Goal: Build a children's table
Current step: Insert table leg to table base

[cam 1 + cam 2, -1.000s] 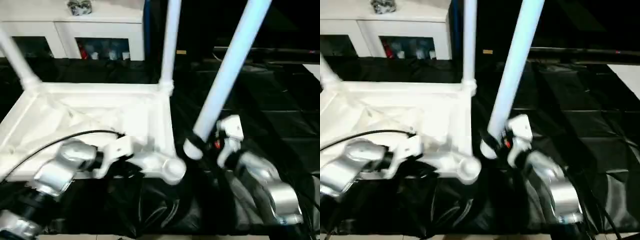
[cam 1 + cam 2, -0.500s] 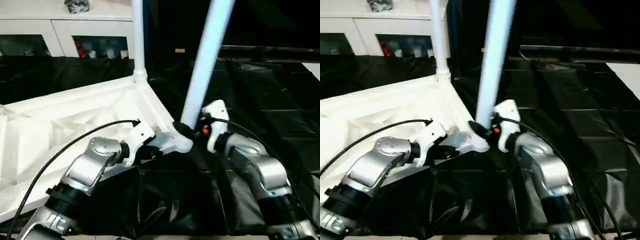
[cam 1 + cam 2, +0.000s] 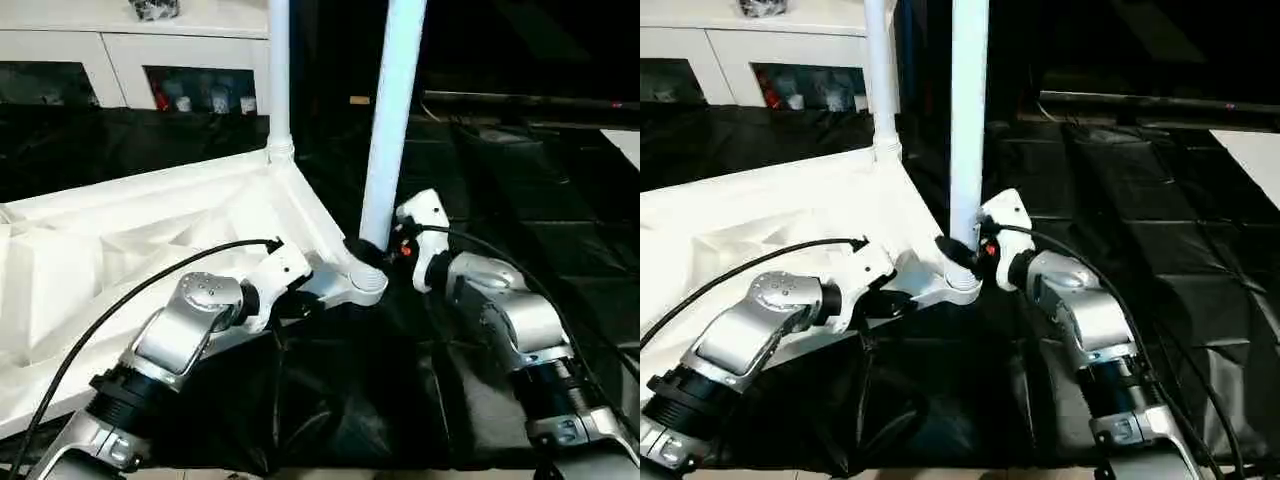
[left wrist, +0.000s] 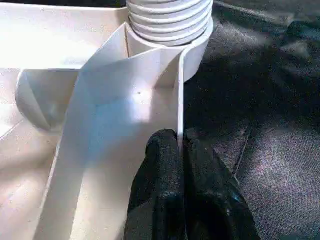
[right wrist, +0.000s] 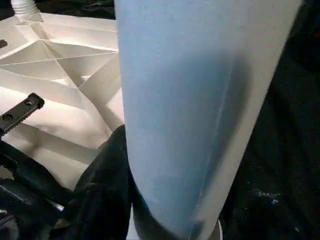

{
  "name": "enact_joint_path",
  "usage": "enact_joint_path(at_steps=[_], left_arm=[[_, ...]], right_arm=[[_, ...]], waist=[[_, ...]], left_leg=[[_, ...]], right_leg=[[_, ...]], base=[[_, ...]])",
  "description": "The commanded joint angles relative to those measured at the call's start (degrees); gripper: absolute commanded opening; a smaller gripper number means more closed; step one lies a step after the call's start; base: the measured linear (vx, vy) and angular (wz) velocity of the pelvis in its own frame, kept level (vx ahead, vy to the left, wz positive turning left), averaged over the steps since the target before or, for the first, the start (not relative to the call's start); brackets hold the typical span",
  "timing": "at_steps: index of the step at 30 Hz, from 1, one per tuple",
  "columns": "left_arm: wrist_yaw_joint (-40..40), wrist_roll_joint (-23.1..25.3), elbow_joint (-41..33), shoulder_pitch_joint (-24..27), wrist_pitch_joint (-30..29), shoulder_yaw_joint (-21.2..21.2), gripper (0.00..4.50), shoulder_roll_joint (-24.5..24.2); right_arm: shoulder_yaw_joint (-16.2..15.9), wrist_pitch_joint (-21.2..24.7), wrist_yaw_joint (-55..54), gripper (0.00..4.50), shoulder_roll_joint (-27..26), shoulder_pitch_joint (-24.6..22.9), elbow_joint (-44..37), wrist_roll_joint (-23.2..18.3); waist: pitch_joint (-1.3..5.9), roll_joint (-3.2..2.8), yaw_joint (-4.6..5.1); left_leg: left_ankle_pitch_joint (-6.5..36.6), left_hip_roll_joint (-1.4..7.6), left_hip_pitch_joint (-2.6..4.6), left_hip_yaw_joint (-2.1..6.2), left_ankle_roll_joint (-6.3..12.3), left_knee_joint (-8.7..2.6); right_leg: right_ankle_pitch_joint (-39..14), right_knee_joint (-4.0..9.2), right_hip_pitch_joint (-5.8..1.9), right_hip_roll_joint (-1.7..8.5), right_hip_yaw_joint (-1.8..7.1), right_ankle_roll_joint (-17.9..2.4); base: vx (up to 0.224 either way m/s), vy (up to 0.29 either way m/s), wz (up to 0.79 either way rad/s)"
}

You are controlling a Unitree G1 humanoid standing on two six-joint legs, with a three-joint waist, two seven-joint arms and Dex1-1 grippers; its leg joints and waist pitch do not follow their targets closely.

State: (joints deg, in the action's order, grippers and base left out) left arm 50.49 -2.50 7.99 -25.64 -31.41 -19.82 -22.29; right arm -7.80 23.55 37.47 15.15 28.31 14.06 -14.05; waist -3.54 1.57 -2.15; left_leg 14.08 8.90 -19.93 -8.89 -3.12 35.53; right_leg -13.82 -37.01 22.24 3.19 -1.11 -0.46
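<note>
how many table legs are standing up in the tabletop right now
2. One leg stands in the far corner socket. The other leg stands at the near corner socket, held by the right pincer. More may be out of frame to the left.

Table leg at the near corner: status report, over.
Left gripper pinching tabletop rim. Right gripper clamped on leg, upright at corner socket. Seating unconfirmed. Far leg standing. Nothing blocking.

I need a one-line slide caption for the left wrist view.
Left tool pinches the table top's thin edge wall below a corner socket holding a ribbed leg end.
</note>
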Motion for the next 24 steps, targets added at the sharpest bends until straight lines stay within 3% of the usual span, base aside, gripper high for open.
enact_joint_path(at_steps=[1, 5, 7, 10, 16, 24], left_arm=[[0.57, -1.4, 0.1, -0.66, -0.02, 0.52, 0.0, 0.71], [0.39, -1.53, 0.58, -1.14, 0.05, 0.71, 0.0, 1.25], [0.21, -1.45, 0.92, -1.46, 0.18, 0.8, 0.0, 1.45], [0.22, -1.39, 1.1, -1.6, 0.22, 0.79, 0.0, 1.43], [0.24, -1.17, 1.53, -1.78, 0.5, 0.85, 0.0, 1.5], [-0.17, -1.03, 2.24, -2.19, 1.0, 0.97, 0.0, 1.94]], right_arm=[[0.69, 0.82, -0.43, 1.88, -0.2, -0.62, 1.84, -0.27], [2.39, 0.16, -0.85, 1.88, -1.4, -1.34, 2.25, -1.63], [5.63, -0.69, -2.22, 1.88, -3.32, -2.17, 2.89, -4.07], [7.33, -1.49, -2.76, 1.88, -4.26, -3.26, 2.95, -5.46], [9.42, -4.69, -2.16, 1.88, -6.27, -7.42, 3.11, -6.77], [11.43, -10.75, -2.66, 1.88, -7.96, -11.31, 4.28, -7.58]], waist=[[3.8, 0.15, -0.42], [3.78, 0.15, -0.46], [3.75, 0.06, -0.57], [3.79, -0.02, -0.58], [3.85, -0.15, -0.81], [3.74, -0.2, -1.04]], left_leg=[[-6.16, 3.45, -0.28, 0.66, 5.84, -3.76], [-5.48, 3.5, -0.3, 0.67, 5.68, -3.83], [-4.63, 3.53, -0.26, 0.63, 5.31, -3.9], [-4.48, 3.6, -0.23, 0.7, 4.94, -4.0], [-4.86, 3.59, -0.27, 0.61, 5.23, -3.92], [-3.52, 3.7, -0.19, 0.61, 4.79, -4.12]], right_leg=[[8.35, 3.33, -3.4, 4.76, 2.55, -17.67], [8.08, 3.39, -3.46, 4.84, 2.58, -17.92], [7.13, 3.48, -3.45, 4.91, 2.62, -18.03], [7.13, 3.45, -3.46, 4.85, 2.53, -18.13], [8.73, 3.39, -3.41, 4.88, 2.53, -18.03], [6.78, 3.6, -3.29, 4.91, 2.51, -17.72]], base=[[0.0, 0.0, 0.0], [0.0, 0.0, 0.0], [0.0, 0.0, 0.0], [0.0, 0.0, 0.0], [0.0, 0.0, 0.0], [0.0, 0.0, 0.0]])
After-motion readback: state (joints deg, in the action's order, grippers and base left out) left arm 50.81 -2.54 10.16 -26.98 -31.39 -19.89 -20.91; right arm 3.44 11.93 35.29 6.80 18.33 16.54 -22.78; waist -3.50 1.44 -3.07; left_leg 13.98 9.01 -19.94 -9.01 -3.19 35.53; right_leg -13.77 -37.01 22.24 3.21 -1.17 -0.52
